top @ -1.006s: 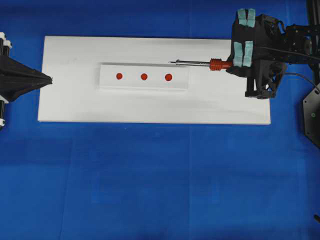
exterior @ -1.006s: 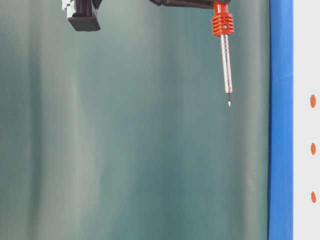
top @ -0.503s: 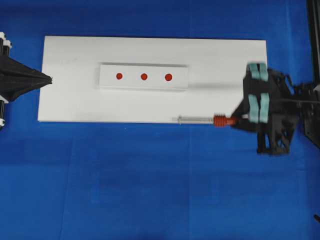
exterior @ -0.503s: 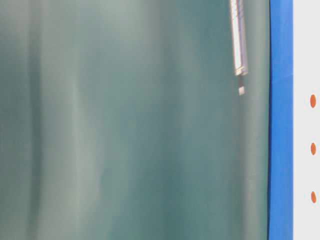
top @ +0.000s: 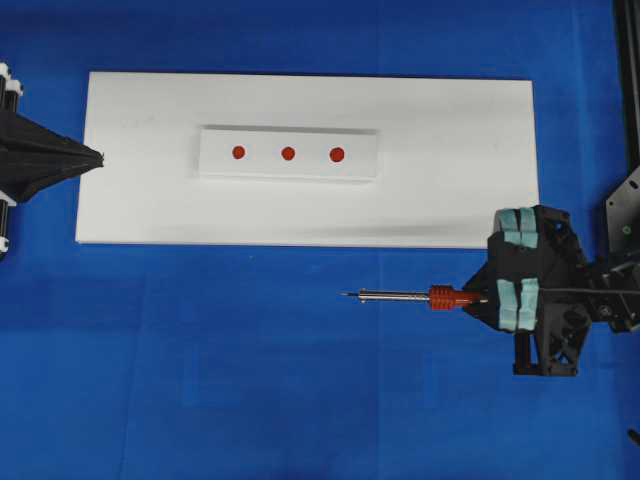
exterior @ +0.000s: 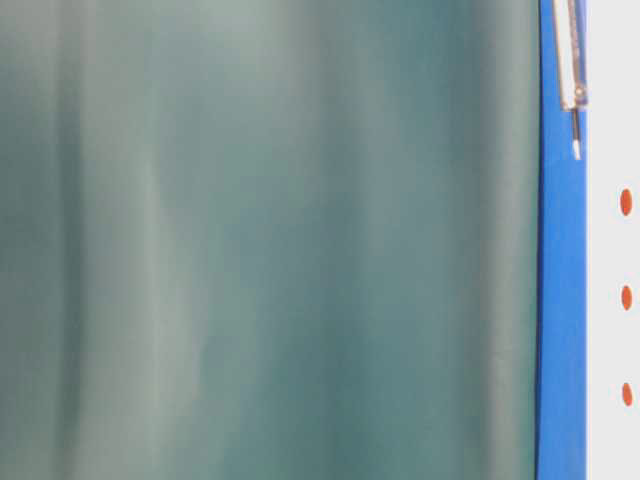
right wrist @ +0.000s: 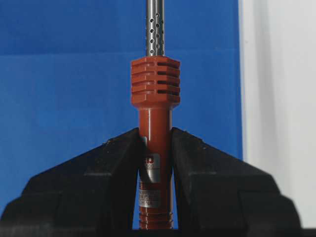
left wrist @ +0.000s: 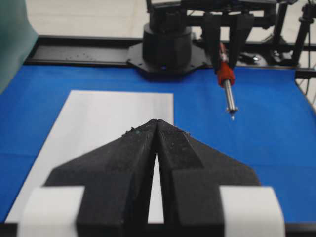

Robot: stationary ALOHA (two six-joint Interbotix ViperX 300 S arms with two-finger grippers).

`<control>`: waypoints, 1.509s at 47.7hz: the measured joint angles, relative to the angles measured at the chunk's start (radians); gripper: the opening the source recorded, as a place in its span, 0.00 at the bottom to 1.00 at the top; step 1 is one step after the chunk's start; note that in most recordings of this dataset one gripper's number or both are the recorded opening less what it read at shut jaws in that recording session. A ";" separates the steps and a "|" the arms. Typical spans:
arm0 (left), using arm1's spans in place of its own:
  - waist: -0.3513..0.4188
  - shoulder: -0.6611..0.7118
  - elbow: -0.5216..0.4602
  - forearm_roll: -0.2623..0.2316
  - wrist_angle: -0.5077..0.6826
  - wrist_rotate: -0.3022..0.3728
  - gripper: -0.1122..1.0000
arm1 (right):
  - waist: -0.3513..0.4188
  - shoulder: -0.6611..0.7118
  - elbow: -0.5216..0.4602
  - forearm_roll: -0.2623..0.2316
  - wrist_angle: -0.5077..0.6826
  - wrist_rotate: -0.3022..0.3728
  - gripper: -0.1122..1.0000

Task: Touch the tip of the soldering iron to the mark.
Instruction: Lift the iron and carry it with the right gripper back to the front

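My right gripper [top: 482, 297] [right wrist: 154, 136] is shut on the red-orange handle of the soldering iron [top: 440, 297] [right wrist: 155, 89]. The iron lies level over the blue cloth, just in front of the white board [top: 450, 130]. Its silver shaft [exterior: 573, 60] points left and ends in the tip [top: 345, 294] [left wrist: 232, 117]. Three red marks [top: 337, 154] [exterior: 626, 202] sit in a row on a small raised white plate [top: 288, 170] on the board, well behind the tip. My left gripper [top: 97, 157] [left wrist: 157, 122] is shut and holds nothing, its point at the board's left edge.
Blue cloth [top: 250, 380] covers the table around the board. The right arm's black base and frame [top: 625, 215] [left wrist: 168, 47] stand at the right edge. A green backdrop [exterior: 270, 250] fills most of the table-level view.
The right gripper has carried the iron from over the board's back part to the front, off the board and over the blue cloth. The left gripper has stayed still.
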 measured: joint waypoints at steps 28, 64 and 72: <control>0.000 -0.002 -0.002 0.000 -0.002 0.000 0.10 | -0.043 0.380 -0.353 -0.052 -0.014 -0.023 0.16; 0.000 -0.002 -0.002 0.000 -0.002 0.000 0.10 | -0.086 0.578 -0.502 -0.072 -0.081 -0.014 0.16; 0.000 -0.002 -0.002 0.000 0.000 0.000 0.10 | -0.086 0.643 -0.476 -0.072 -0.206 -0.012 0.16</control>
